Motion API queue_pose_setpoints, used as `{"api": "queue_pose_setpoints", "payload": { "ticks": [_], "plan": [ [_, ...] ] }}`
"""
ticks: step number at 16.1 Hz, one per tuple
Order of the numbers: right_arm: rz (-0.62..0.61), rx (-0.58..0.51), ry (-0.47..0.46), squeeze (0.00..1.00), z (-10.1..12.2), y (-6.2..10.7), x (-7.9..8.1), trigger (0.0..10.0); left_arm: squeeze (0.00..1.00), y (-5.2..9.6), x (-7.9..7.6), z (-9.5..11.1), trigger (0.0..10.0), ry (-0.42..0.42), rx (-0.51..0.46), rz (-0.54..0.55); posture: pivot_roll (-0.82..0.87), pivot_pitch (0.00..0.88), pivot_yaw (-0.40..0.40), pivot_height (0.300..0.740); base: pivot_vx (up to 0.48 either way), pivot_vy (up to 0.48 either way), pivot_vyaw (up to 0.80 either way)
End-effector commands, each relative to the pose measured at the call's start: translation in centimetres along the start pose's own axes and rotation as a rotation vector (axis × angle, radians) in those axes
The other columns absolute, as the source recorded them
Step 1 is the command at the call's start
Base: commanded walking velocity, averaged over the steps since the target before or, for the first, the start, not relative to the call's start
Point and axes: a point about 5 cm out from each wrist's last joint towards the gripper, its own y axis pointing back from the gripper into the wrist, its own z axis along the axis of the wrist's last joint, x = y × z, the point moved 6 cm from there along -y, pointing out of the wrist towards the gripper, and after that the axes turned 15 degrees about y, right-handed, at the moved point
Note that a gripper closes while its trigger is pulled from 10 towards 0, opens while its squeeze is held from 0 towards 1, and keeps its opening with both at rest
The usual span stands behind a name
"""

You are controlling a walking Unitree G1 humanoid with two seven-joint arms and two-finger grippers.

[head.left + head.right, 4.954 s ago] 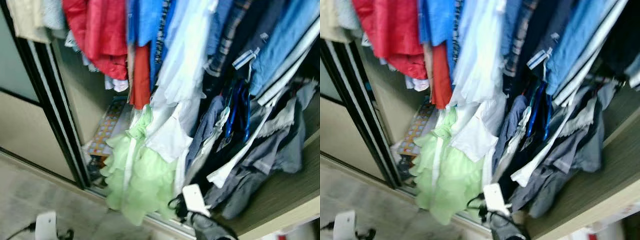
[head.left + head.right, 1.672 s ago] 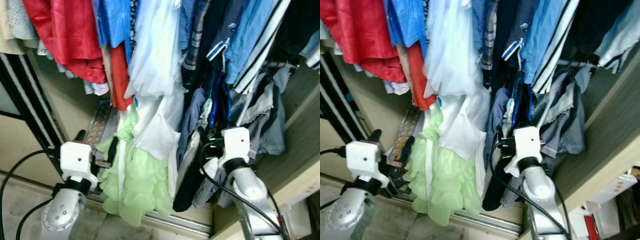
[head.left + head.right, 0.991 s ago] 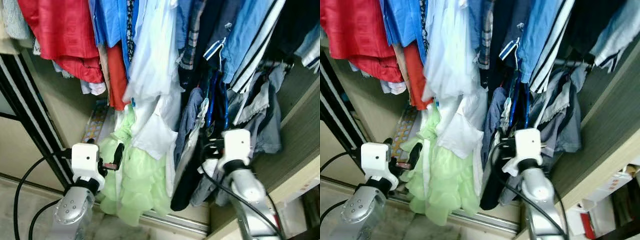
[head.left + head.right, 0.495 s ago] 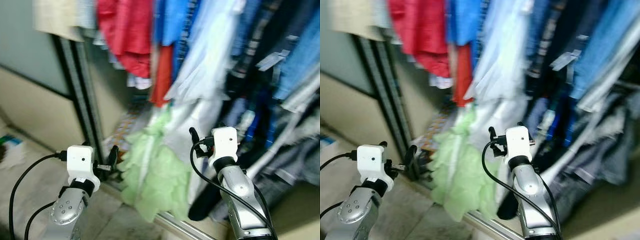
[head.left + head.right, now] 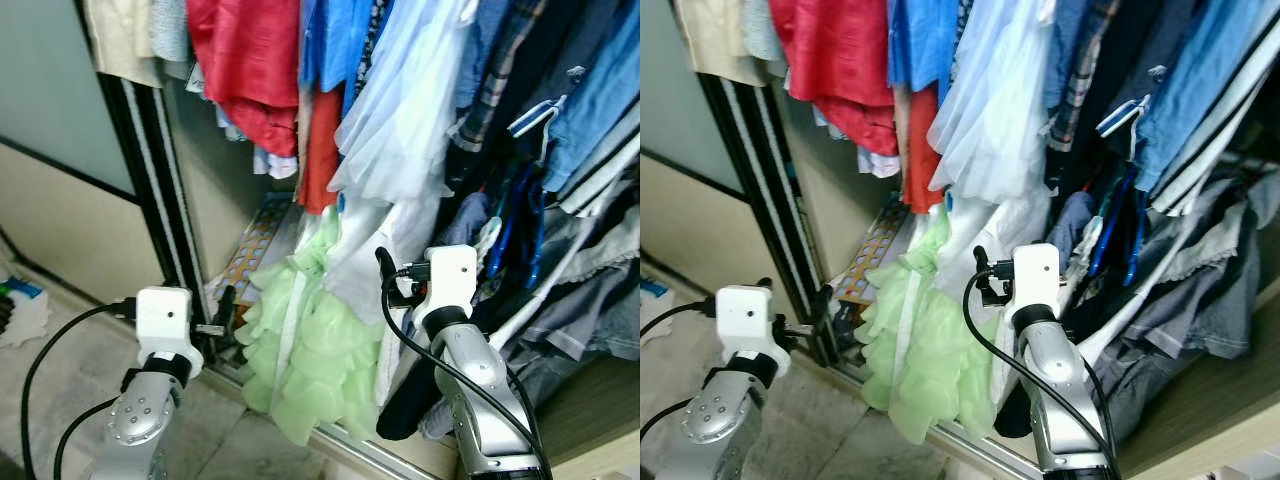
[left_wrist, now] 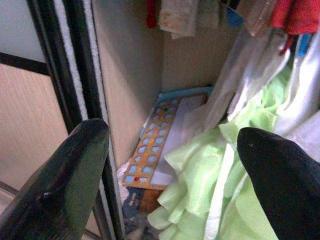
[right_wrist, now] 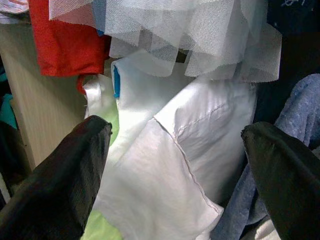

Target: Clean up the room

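Note:
An open wardrobe holds hanging clothes: a red garment [image 5: 250,70], blue shirts [image 5: 335,40], a pale tulle dress [image 5: 400,110] and a light green ruffled dress [image 5: 310,350] that reaches the floor rail. My left gripper [image 5: 222,322] hovers open and empty near the black sliding door frame [image 5: 150,180], just left of the green dress [image 6: 235,165]. At chest height my right gripper [image 5: 393,285] stands open and empty before a white shirt [image 7: 200,150], without touching it.
A patterned board [image 6: 160,145] leans in the wardrobe's left corner behind the green dress. Grey and dark clothes [image 5: 570,310] bunch at the right above a wooden panel [image 5: 600,400]. A small white and green object [image 5: 20,310] lies on the floor at left.
Both arms have risen into view in front of the wardrobe. The head view has swung left and steadied. Both grippers stay open with nothing in them.

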Motion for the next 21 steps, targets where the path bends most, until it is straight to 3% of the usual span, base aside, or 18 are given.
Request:
{"api": "queue_pose_setpoints", "payload": {
  "ticks": [1,3,5,7,12,21],
  "plan": [
    [-0.044,0.025,-0.01,0.0,-0.3,0.2,-1.1,10.0,0.0,0.3,0.4,1.4,10.0,0.006,-0.048,0.012,-0.01,0.0,-0.081,0.74,0.0,0.0,0.0],
    [-0.059,0.04,-0.029,0.0,-0.5,0.3,-1.6,10.0,0.0,0.6,0.7,1.6,10.0,-0.006,-0.052,0.018,0.0,0.0,-0.082,0.74,0.0,0.0,0.0],
    [-0.053,0.058,-0.018,0.0,-1.0,0.9,-2.0,10.0,0.0,1.6,1.9,1.8,10.0,-0.072,-0.054,0.045,0.01,0.0,-0.083,0.74,0.0,0.0,0.0],
    [-0.033,0.084,0.015,0.0,-1.6,1.2,-2.0,10.0,0.0,1.6,2.2,2.1,10.0,-0.067,-0.06,0.035,0.01,0.0,-0.084,0.74,0.0,0.0,0.32],
    [0.006,0.071,0.045,0.0,-1.2,1.0,-1.2,10.0,0.0,1.3,0.9,2.1,10.0,-0.085,-0.074,0.01,0.01,0.0,-0.083,0.74,0.0,0.0,0.8],
    [0.022,0.076,0.008,0.0,-1.4,0.7,-0.6,10.0,0.0,1.0,0.7,2.0,10.0,-0.128,-0.069,-0.007,0.02,0.0,-0.078,0.74,0.0,0.0,0.8]
  ]
}}
